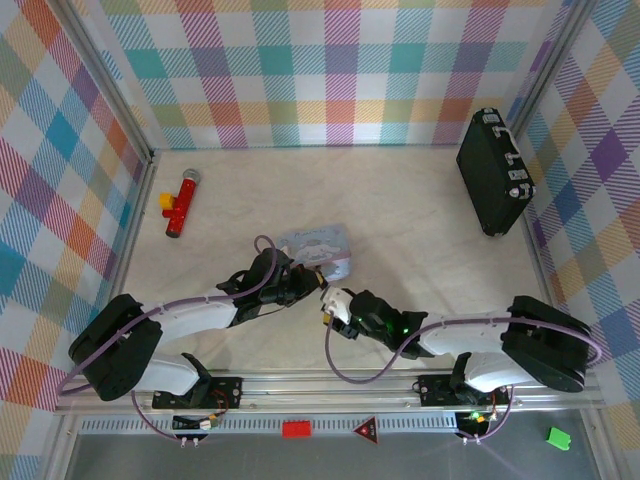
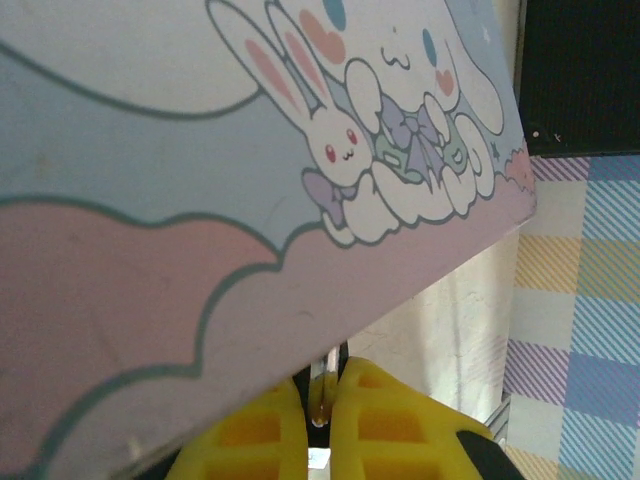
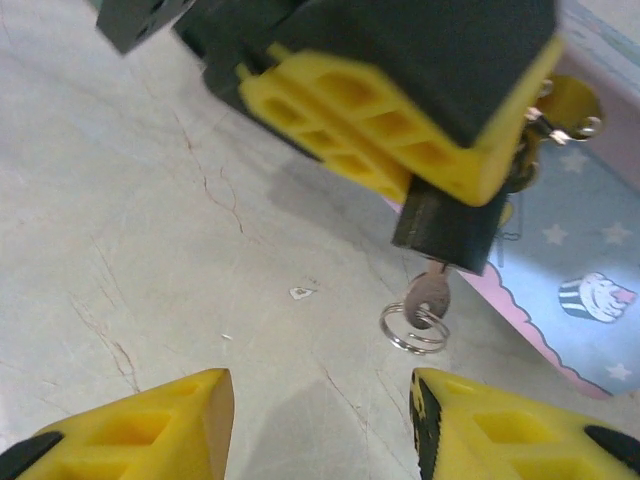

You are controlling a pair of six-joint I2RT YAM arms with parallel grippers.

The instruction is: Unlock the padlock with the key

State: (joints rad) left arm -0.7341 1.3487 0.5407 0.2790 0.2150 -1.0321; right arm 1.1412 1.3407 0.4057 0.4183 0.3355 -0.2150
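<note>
The small dark padlock [image 3: 446, 228] hangs just above the table, next to the pale blue cartoon tin [image 3: 585, 225]. My left gripper [image 3: 470, 165] is shut on its upper part, yellow fingers [image 3: 345, 120] pressed around it. The silvery key [image 3: 428, 296] sticks out of the padlock's underside, with a wire ring [image 3: 412, 330] dangling from it. My right gripper [image 3: 322, 415] is open right below the key and touches nothing. In the left wrist view the left gripper [image 2: 328, 372] pinches a thin silvery piece under the tin [image 2: 200, 200]. From above, both grippers, left [image 1: 298, 286] and right [image 1: 333, 306], meet near the tin [image 1: 322, 248].
A red-and-yellow toy [image 1: 181, 203] lies at the far left. A big black case [image 1: 493, 172] leans on the right wall. Plaid walls close in the pale table [image 1: 400, 220] on three sides.
</note>
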